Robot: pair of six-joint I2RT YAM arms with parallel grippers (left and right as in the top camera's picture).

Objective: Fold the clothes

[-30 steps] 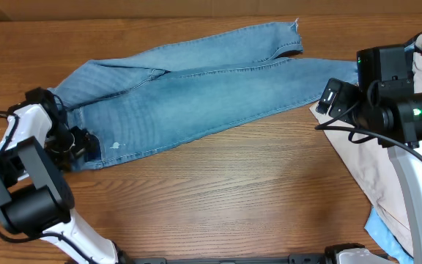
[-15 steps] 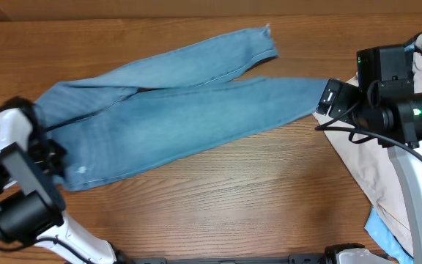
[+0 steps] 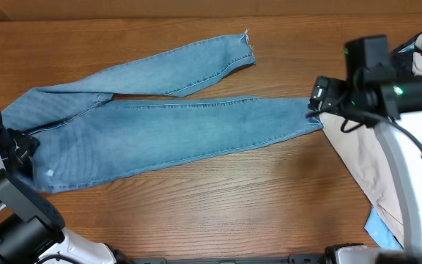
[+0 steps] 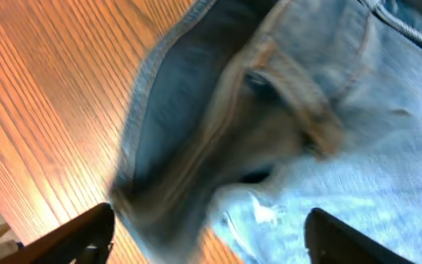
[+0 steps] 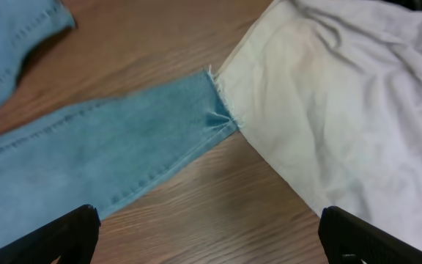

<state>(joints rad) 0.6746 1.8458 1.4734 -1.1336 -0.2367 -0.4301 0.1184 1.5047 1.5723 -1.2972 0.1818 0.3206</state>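
The light-blue jeans [image 3: 174,128] lie flat across the table, waist at the left, both legs running right. The upper leg ends in a frayed hem [image 3: 244,44]; the lower leg's hem [image 3: 310,117] touches a cream cloth. My left gripper [image 3: 20,147] is at the waist end. In the left wrist view its fingers [image 4: 207,227] are spread wide with the blurred waistband [image 4: 218,132] between them. My right gripper [image 3: 319,99] hovers open by the lower hem [image 5: 215,110], its fingers [image 5: 207,220] empty.
A cream cloth [image 3: 365,169] covers the table's right side and also shows in the right wrist view [image 5: 328,95]. A blue item [image 3: 383,227] peeks out at the bottom right. Bare wood [image 3: 218,205] lies in front of the jeans.
The jeans have slid left with my left arm, and the legs have pulled out straighter. The lower hem came out from under my right gripper, which shifted slightly left.
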